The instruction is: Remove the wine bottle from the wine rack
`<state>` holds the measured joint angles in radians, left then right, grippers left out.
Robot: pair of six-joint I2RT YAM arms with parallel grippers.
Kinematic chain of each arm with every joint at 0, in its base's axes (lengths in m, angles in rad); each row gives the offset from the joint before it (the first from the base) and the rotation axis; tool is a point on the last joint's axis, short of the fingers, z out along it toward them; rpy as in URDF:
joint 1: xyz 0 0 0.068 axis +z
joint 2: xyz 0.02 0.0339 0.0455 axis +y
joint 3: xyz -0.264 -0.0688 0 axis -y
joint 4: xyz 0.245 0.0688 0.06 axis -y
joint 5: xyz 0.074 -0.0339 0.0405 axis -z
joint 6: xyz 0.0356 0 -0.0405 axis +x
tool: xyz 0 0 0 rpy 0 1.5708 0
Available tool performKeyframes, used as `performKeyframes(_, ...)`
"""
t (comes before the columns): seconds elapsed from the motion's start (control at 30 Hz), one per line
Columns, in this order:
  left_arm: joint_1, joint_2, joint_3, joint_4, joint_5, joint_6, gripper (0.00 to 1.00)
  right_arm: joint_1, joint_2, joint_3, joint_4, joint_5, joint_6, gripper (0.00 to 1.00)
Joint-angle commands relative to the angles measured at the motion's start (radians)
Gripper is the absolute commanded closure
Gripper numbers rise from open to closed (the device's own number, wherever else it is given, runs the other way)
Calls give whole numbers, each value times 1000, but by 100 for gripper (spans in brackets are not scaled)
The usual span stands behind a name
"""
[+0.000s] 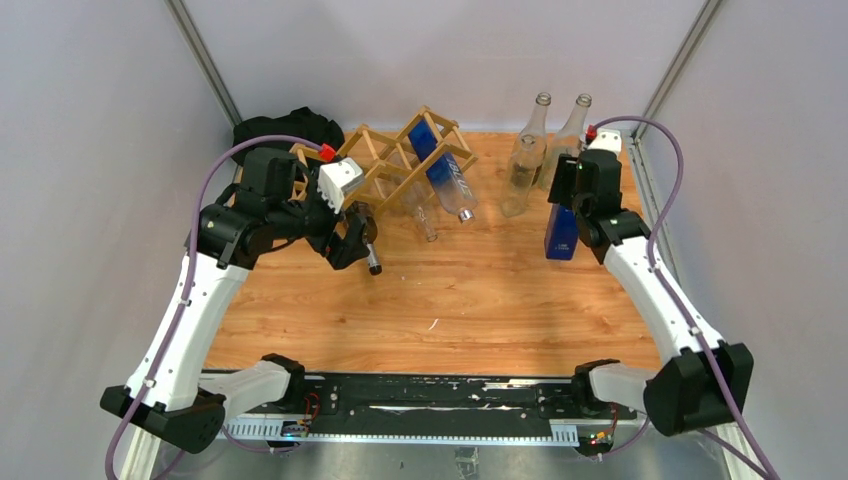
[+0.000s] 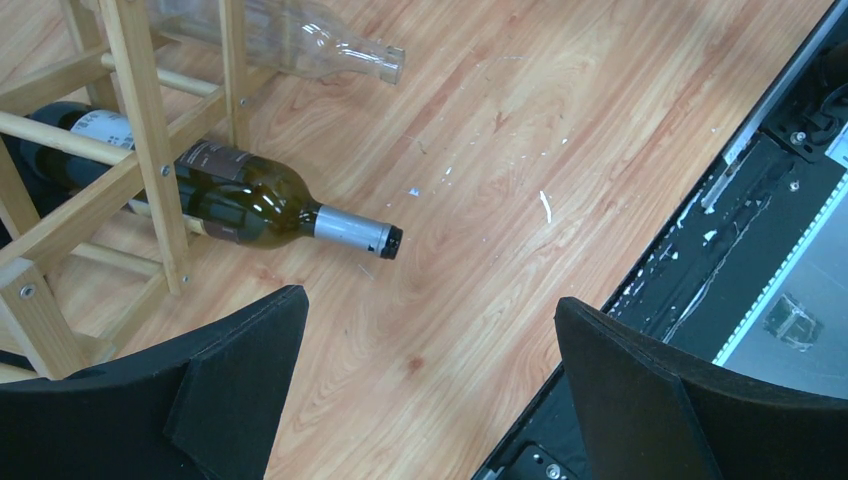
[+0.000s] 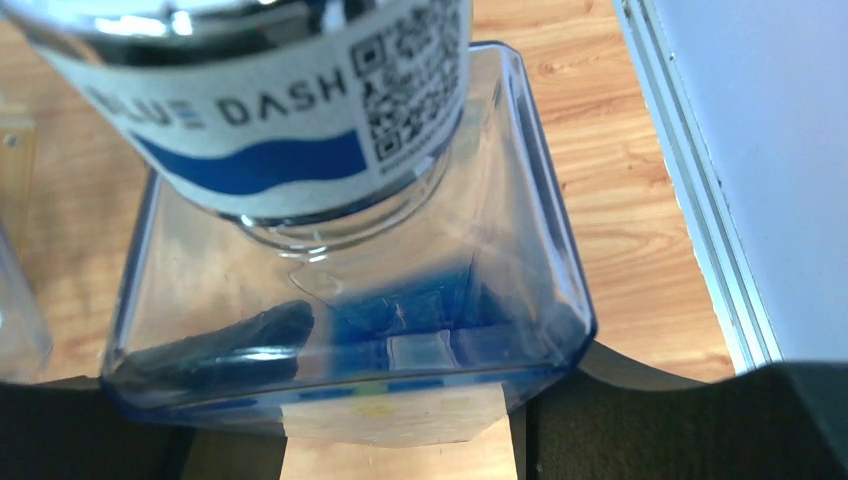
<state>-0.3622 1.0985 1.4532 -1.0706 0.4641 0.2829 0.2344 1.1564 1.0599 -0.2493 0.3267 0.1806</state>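
Note:
The wine rack [image 1: 385, 160] [image 2: 140, 160] stands at the back of the table. A dark green wine bottle [image 2: 250, 200] lies in its bottom cell, its foil neck and black cap [image 1: 373, 264] sticking out over the table. My left gripper [image 2: 430, 300] [image 1: 352, 238] hovers open just in front of that neck, with only bare table between its fingers [image 2: 235, 380]. On the right, my right gripper [image 3: 385, 410] [image 1: 578, 195] is shut on a blue square bottle [image 3: 350, 300] [image 1: 561, 232] labelled BLUE DASH, held upright away from the rack.
A second blue bottle [image 1: 440, 165] and a clear bottle [image 1: 422, 212] [image 2: 300, 40] lie in the rack. Three clear bottles [image 1: 523, 165] [image 1: 566, 140] stand at the back right. A black bag [image 1: 285, 128] sits behind the rack. A metal rail [image 3: 690, 200] edges the table's right side.

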Motion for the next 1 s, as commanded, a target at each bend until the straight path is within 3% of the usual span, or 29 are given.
performKeyframes(0.0, -3, -6, 27, 9, 2, -2, 0, -32, 53, 54, 350, 31, -16, 100)
performKeyframes(0.27, -3, -6, 24, 9, 5, 31, 0, -74, 211, 70, 479, 5, 9, 100)
performKeyframes(0.97, -3, 11, 5, 9, 13, 80, 0, -92, 394, 88, 646, -53, 37, 100)
